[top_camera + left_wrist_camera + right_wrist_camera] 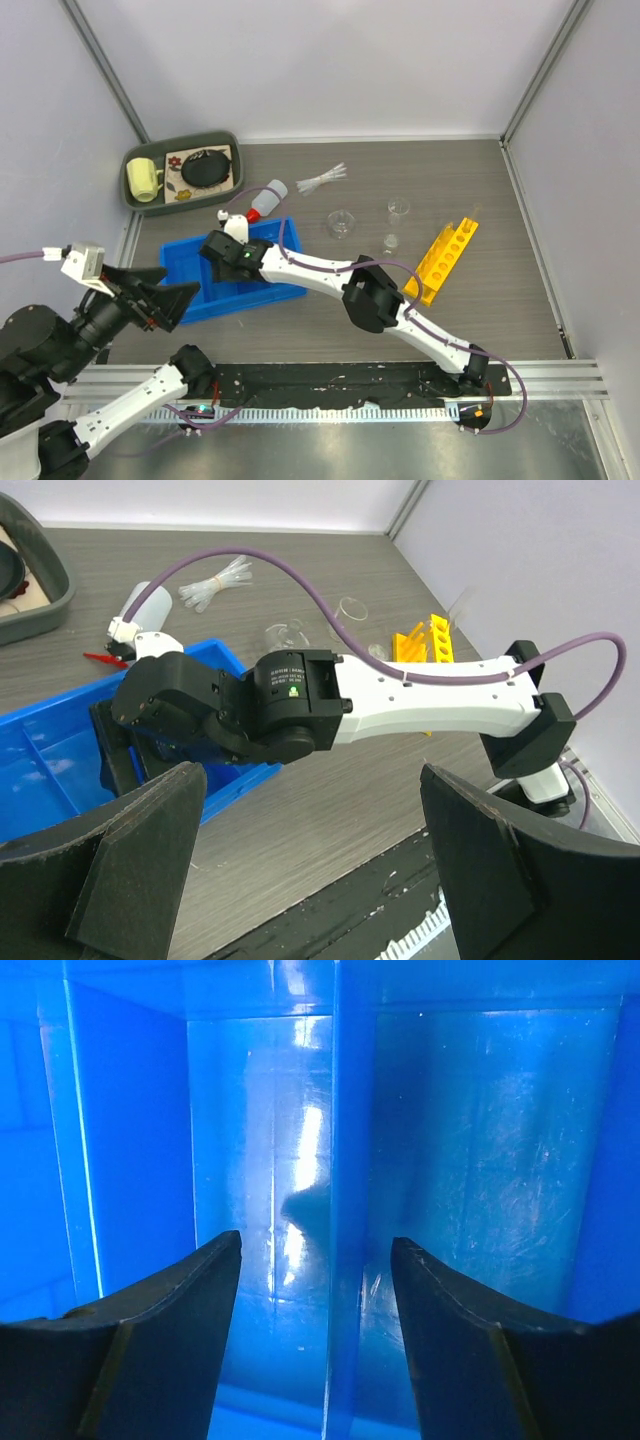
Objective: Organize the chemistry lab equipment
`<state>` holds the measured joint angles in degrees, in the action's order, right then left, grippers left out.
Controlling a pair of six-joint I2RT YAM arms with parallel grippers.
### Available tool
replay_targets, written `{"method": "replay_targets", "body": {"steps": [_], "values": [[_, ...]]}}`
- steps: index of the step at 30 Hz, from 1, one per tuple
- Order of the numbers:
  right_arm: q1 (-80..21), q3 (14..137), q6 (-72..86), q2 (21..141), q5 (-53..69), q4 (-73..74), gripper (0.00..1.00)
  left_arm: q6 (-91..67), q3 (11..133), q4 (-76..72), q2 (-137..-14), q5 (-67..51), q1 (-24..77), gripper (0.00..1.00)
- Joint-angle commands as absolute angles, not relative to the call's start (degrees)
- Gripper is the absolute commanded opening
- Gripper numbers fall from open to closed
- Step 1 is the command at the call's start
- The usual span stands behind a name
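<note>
My right gripper (218, 252) is open and reaches down into the blue bin (190, 262). In the right wrist view its fingers (180, 1300) straddle a bin divider (350, 1210), with nothing held. My left gripper (182, 283) is open and empty, held off the table at the bin's left end. A white squeeze bottle with a red cap (262, 198) lies behind the bin. Clear pipettes (322, 180), three small beakers (341, 223) (398, 209) (391, 241) and a yellow rack (447, 258) lie on the table to the right.
A grey tray (232, 145) at the back left holds a yellow mug (145, 180) and a round black object (207, 167). The right arm (420, 695) stretches from the table's front right to the bin. The left wrist view shows the bin (60, 765), bottle (145, 605) and rack (425, 640).
</note>
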<state>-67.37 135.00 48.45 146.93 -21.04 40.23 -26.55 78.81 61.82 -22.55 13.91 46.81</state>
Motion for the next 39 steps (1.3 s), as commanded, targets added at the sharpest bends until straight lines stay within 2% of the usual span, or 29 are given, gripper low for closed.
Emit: {"method": "replay_targets", "body": {"steps": [1, 6, 11, 19, 22, 25, 34, 39], "values": [[-67.68, 136.67, 46.24, 138.1, -22.32, 37.71, 0.68, -24.96, 79.63, 57.4, -28.12, 13.62, 46.58, 0.93], [-66.63, 138.42, 41.31, 131.84, -29.53, 37.61, 0.73, -24.52, 81.47, 54.41, -33.92, 13.19, 46.58, 0.92], [-59.08, 139.31, 39.12, 126.75, -29.26, 40.33, 0.73, -23.56, 83.23, 49.85, -41.55, 11.87, 46.58, 0.92], [-52.12, 126.92, 29.19, 108.23, -42.77, 38.23, 0.8, -16.71, 85.69, 42.37, -57.9, 19.94, 46.49, 0.94], [-52.03, 122.88, 23.92, 102.68, -49.63, 38.41, 0.82, -15.55, 88.67, 38.69, -65.37, 17.25, 42.99, 0.96], [-52.03, 120.07, 22.07, 97.58, -51.94, 41.82, 0.82, -17.83, 91.92, 36.22, -72.58, 8.98, 33.26, 0.97], [-52.21, 107.15, 26.27, 84.12, -44.83, 45.17, 0.82, -20.66, 103.43, 35.59, -95.15, 0.27, 20.67, 0.97], [-52.38, 94.15, 31.55, 74.81, -42.11, 43.42, 0.82, -18.72, 108.63, 37.44, -106.59, -2.63, 16.09, 1.0]]}}
